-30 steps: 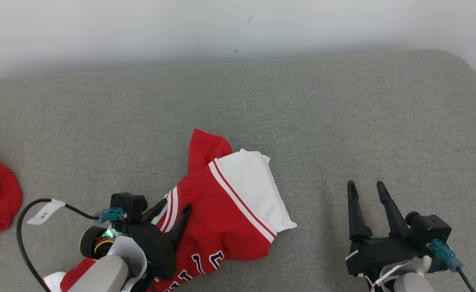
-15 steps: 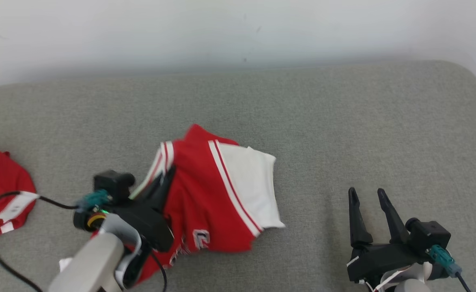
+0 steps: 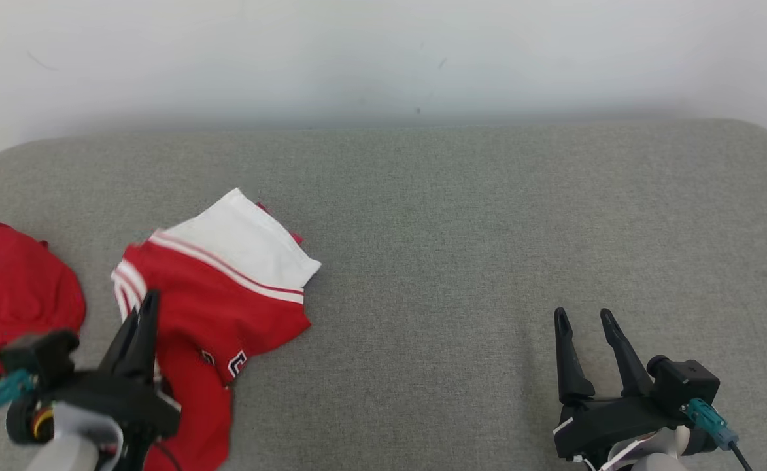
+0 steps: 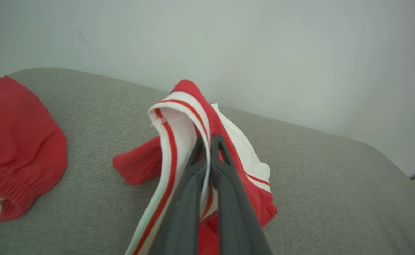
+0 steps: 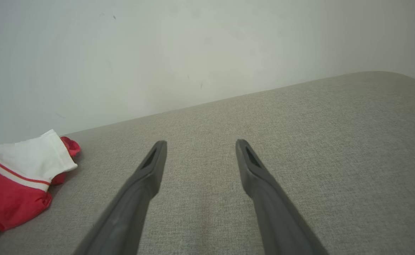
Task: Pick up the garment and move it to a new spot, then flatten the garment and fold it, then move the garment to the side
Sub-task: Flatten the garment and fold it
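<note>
Since the left gripper (image 4: 209,141) is clamped on the striped edge of the red-and-white garment (image 3: 226,288), near the surface's (image 3: 461,229) left end, I'd say we're mid carry-to-new-spot. The right gripper (image 3: 582,315) sits spread, empty. Next up: drop it somewhere roomy and flatten.

The head camera looks down on the cushion (image 3: 455,229), while both wrist cameras skim low across it, sharing the garment (image 3: 226,307).
</note>
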